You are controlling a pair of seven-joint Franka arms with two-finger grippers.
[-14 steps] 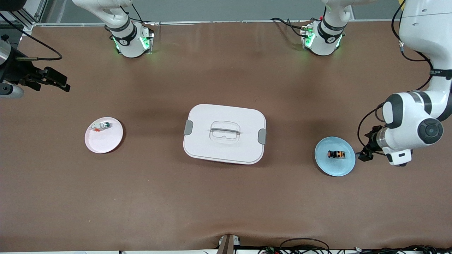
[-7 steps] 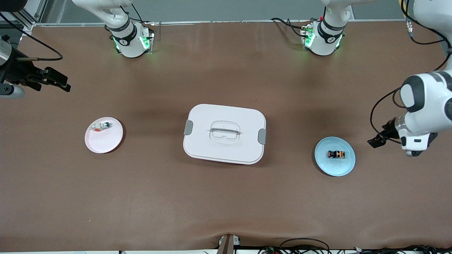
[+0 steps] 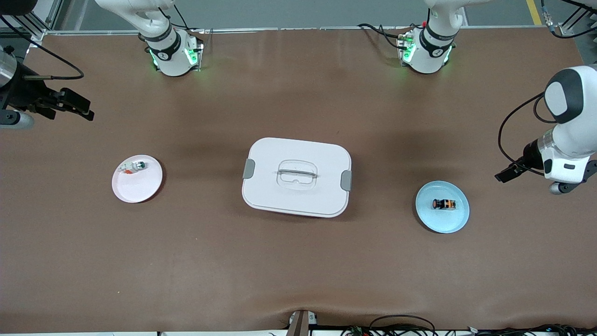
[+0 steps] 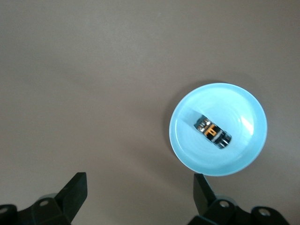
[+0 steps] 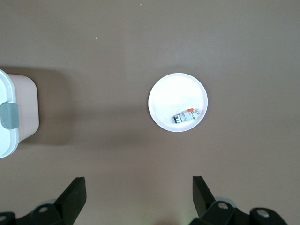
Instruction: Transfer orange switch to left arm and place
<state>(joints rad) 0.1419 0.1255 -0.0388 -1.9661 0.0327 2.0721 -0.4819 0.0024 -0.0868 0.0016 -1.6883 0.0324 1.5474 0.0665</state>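
The box (image 3: 296, 177) sits shut in the middle of the table (image 3: 298, 261), and everything else is placed around it. Toward the left arm's end of the table from the box lies a blue plate (image 3: 442, 206), well apart from it and slightly nearer the front camera. The orange switch (image 3: 443, 204) lies on its side on that plate, close to the plate's middle; the left wrist view shows it there too (image 4: 213, 133), touched by nothing.

Toward the right arm's end from the box, about as far off, is a pink plate (image 3: 137, 178). A small white-and-green part (image 3: 133, 166) with an orange tip rests on it near the plate's edge that is farther from the front camera.

The left gripper (image 4: 139, 193) hangs up in the air over bare table toward the left arm's end from the box, past the blue plate. Its jaws stand wide apart and hold nothing.

The right gripper (image 5: 138, 194) hangs high toward the right arm's end from the box, past the pink plate, probably near the table's edge, though the front view cuts it off there. Its jaws too stand wide apart and empty, with the pink plate and a corner of the box in its wrist view.
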